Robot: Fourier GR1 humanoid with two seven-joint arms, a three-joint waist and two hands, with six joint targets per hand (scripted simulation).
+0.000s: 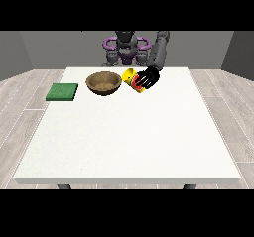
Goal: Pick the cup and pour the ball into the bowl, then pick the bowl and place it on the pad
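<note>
We hold the yellow cup point(132, 78) tilted in the hand at the view's right point(148, 78), fingers curled round it, its mouth turned toward the wooden bowl point(103, 83) just beside it.

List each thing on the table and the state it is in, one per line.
cup: yellow, tipped on its side towards the bowl, held in the hand at the view's right
bowl: wooden, upright on the table, beside the cup; contents cannot be told
pad: green, flat, nothing on it
ball: not visible
</note>
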